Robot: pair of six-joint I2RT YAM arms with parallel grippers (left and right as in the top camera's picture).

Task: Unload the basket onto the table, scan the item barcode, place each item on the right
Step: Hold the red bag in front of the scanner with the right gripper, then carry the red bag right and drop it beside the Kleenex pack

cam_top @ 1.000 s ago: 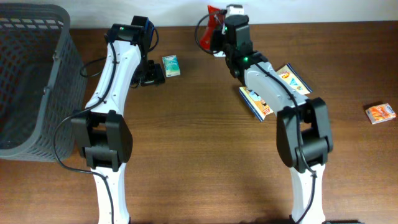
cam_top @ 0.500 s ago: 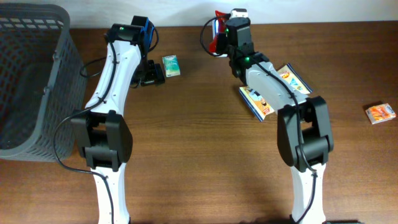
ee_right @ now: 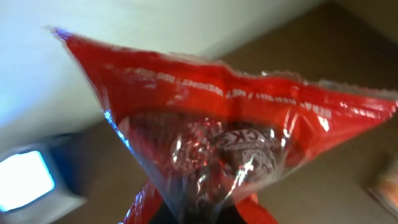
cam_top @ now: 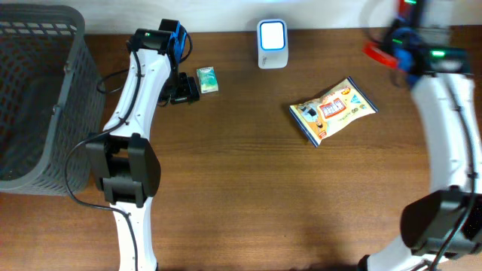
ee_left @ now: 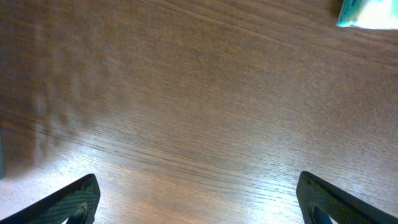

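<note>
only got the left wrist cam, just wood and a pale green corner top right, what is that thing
Observer: A small green and white cardboard box, lying flat on the brown wooden table just right of the open left gripper.
Operator: is the right arm holding the item
Observer: Yes, the right gripper is shut on a shiny red plastic snack packet, over the table's far right corner.
Operator: where's the scanner
Observer: A white box-shaped device with a glowing face, likely the scanner, stands at the far edge mid-table. The packet is well to its right.
</note>
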